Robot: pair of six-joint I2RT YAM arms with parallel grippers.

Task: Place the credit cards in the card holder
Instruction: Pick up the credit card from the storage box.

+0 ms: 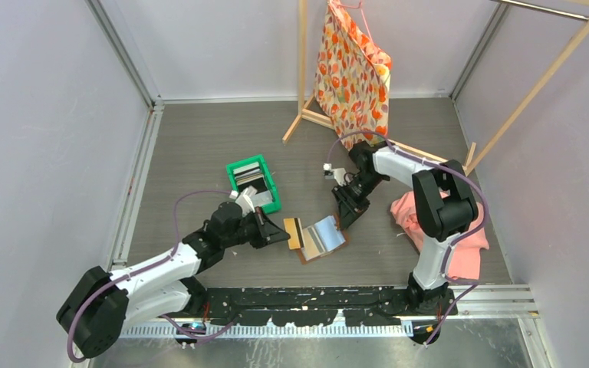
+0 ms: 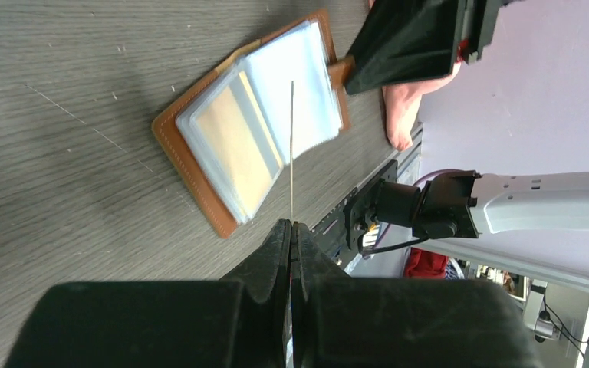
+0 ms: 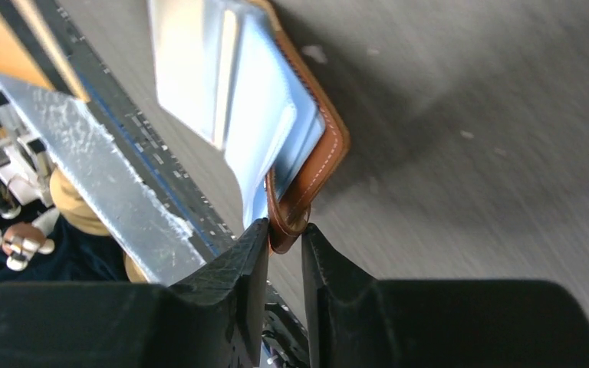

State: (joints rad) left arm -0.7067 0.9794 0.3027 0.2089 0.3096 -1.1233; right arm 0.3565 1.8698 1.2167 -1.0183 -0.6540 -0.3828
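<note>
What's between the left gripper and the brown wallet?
Just the card the left gripper pinches, edge-on, pointing at the card holder; seen from the left wrist.

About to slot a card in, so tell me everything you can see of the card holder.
The card holder is brown stitched leather, lying open on the table, its clear bluish sleeves fanned up. One sleeve shows a tan card. The right tool pinches its tab; the left tool holds a second card edge-on close to it.

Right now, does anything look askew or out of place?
Only a pink cloth crumpled by the right arm, unrelated to the job. The card holder lies open, its tab pinched in the right gripper.
</note>
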